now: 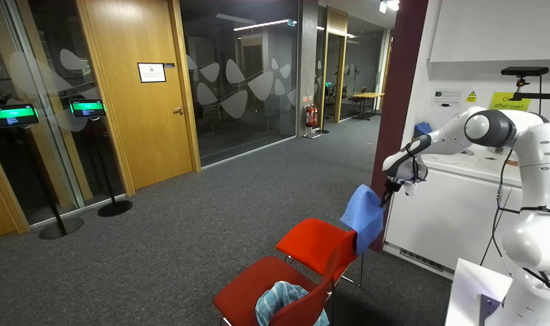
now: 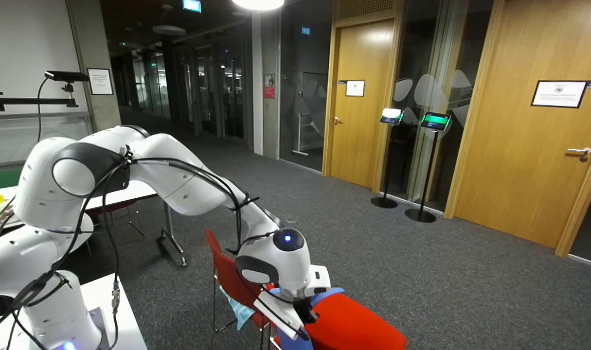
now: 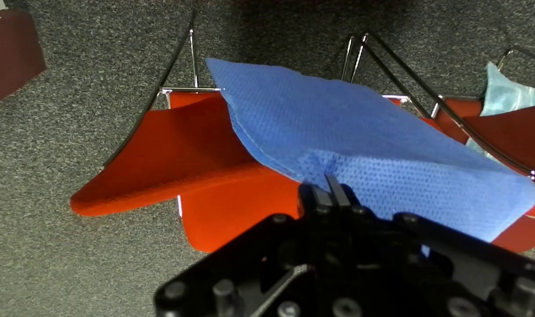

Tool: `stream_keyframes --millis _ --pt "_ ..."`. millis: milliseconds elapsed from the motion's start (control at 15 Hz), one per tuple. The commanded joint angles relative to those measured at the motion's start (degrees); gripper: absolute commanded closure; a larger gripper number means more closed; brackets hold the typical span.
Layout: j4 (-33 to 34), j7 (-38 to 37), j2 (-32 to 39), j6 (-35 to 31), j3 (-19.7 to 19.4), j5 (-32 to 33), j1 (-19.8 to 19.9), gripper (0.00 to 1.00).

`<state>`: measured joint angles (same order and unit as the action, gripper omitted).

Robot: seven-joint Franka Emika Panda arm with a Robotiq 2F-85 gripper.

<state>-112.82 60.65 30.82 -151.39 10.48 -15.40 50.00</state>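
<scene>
One blue cloth (image 3: 320, 119), draped over the back of a red chair (image 3: 197, 141). I have my claw (image 3: 326, 186) clenched on a pinch of it; most lies above and right of the grip in wrist view.

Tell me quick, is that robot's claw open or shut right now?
Gripper: closed, pinching the blue cloth draped over a red chair backrest.
</scene>
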Motion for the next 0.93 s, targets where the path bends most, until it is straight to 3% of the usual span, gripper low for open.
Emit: stream_keyframes --millis 0,400,867 --pt "1.84 -0.49 -1.03 4.48 -1.78 -1.44 -1.97 1.00" --pt "5.33 -2.67 -0.67 12.50 -4.03 -1.96 -4.09 1.00" --pt "8.13 -4.17 -0.14 16.41 -6.58 -4.33 -5.96 1.00"
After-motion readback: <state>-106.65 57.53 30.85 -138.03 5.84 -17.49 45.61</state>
